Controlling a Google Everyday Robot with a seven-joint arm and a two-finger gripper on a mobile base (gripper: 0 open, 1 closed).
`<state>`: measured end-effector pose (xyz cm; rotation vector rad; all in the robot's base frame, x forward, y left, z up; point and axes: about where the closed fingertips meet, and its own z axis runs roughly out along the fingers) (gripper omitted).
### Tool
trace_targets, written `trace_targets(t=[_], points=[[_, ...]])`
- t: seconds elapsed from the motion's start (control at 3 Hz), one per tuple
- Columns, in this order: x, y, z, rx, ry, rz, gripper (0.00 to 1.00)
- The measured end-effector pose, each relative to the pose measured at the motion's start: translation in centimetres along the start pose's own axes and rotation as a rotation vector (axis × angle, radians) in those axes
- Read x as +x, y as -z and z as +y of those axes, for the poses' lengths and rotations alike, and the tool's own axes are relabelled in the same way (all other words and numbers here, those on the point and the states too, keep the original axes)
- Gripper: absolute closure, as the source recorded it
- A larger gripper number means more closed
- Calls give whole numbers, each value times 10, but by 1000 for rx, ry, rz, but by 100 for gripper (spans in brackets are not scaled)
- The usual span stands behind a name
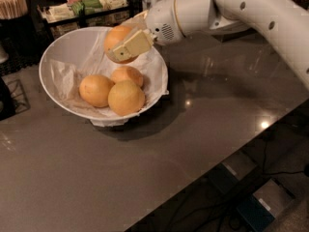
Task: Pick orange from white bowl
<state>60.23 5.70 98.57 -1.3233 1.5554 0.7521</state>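
The white bowl stands on the dark counter at the upper left, lined with crinkled white paper. My gripper is shut on the orange and holds it above the bowl's far right side, clear of the other fruit. One cream finger crosses the front of the orange. Three other oranges lie in the bowl: one at the left, a paler one in front, a smaller one behind. The white arm reaches in from the upper right.
A rack of packets and a cup of wooden sticks stand behind the bowl. A dark wire object sits at the left edge. The counter's front edge runs diagonally at the lower right, with floor and boxes below.
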Motion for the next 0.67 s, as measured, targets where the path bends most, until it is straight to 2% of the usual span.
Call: trace_targets(t=[0.33,0.67], points=[[-5,-8,26,-122,67,34,100],[-5,-8,26,-122,67,34,100]])
